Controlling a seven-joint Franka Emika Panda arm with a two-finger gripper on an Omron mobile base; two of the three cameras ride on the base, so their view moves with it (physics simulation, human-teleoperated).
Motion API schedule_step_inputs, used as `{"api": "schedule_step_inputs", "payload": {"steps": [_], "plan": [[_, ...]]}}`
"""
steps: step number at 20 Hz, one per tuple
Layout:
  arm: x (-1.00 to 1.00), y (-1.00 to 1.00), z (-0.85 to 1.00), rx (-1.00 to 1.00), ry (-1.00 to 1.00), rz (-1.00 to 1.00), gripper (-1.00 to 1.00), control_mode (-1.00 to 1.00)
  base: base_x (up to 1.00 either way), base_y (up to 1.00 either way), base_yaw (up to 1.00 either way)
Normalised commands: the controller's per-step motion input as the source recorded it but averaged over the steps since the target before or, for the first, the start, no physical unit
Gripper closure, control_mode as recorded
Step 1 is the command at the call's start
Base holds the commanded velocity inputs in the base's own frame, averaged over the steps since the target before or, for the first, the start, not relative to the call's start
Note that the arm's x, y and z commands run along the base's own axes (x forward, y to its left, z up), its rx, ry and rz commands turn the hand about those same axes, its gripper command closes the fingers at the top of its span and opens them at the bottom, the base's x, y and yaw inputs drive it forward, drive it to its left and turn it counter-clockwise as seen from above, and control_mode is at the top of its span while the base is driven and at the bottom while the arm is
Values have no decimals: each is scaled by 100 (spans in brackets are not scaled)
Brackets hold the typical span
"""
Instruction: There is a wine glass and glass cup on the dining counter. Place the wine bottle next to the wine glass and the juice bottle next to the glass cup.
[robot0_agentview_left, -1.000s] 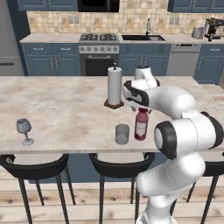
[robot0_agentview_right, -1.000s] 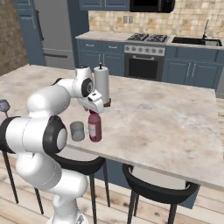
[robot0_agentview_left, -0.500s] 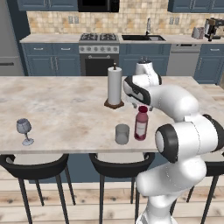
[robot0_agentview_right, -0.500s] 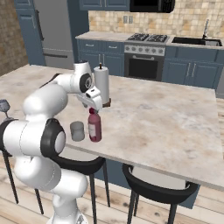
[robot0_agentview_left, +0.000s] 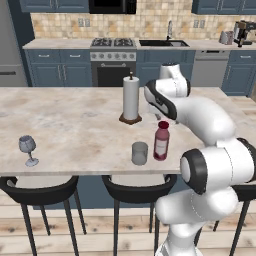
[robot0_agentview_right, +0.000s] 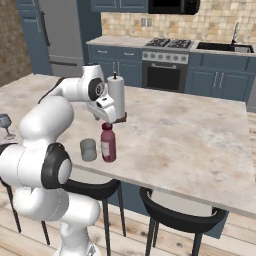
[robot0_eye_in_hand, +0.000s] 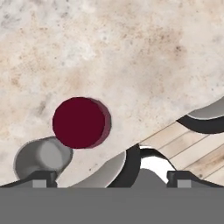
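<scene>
Pinkish juice bottle (robot0_agentview_left: 161, 141) upright just beside glass cup (robot0_agentview_left: 140, 153) on dining counter (robot0_agentview_left: 75, 125); gripper (robot0_agentview_right: 106, 118) above bottle, released; wine glass (robot0_agentview_left: 28, 149) well apart.

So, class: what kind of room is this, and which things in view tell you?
A home kitchen, most likely: a stove and sink along the back wall, and a marble island with stools.

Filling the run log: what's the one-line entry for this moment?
juice bottle: upright beside glass cup | pincer: open above bottle | wine glass: apart
</scene>
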Motion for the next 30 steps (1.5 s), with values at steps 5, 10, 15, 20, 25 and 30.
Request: {"api": "schedule_step_inputs", "payload": {"steps": [5,10,15,20,25,30], "plan": [[-59,-9,13,0,0,0,-100,-100,0,0,0],[-68,-6,7,0,-4,15,-100,-100,0,0,0],[-68,-3,5,0,-7,20,-100,-100,0,0,0],[-63,-1,9,0,-7,24,-100,-100,0,0,0],[-60,-5,14,4,-2,13,-100,-100,0,0,0],[-57,0,9,1,0,14,-100,-100,0,0,0]]}}
